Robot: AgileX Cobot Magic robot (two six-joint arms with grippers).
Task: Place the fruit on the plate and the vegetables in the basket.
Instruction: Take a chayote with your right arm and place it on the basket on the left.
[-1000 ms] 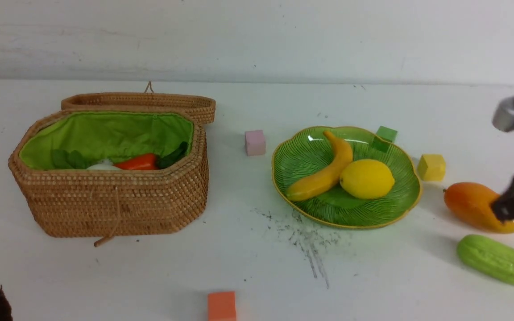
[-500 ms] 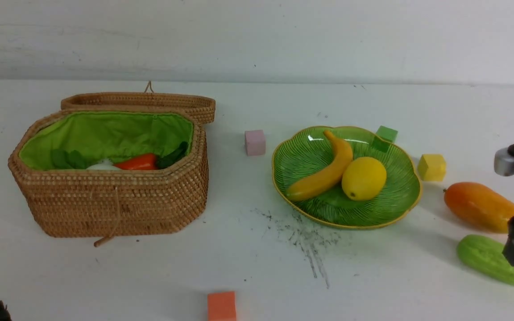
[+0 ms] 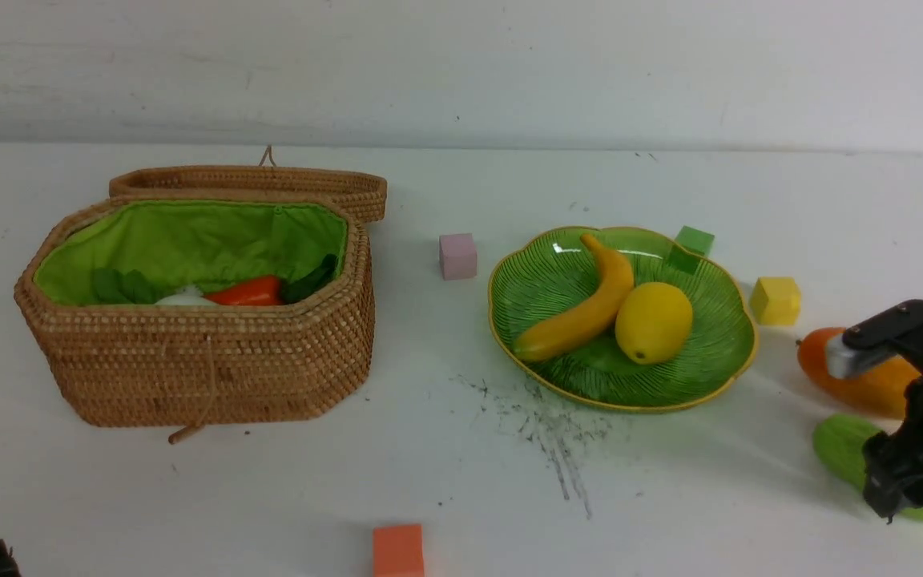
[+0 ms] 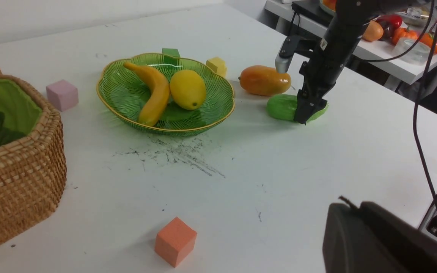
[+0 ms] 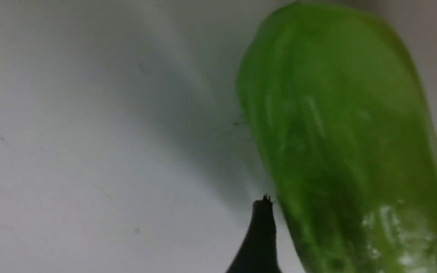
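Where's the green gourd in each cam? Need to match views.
Front: green gourd at the far right, nearer the robot than the mango, partly behind the right gripper.
Left wrist: beside the mango, under that gripper.
Right wrist: close up, between the jaws.
Shared landmark: the right gripper.

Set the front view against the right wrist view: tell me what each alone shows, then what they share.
Front only: the basket, the plate holding banana and lemon, the mango, coloured cubes. Right wrist only: a dark fingertip close beside the gourd. Both: the gourd on the white table, under the right gripper.
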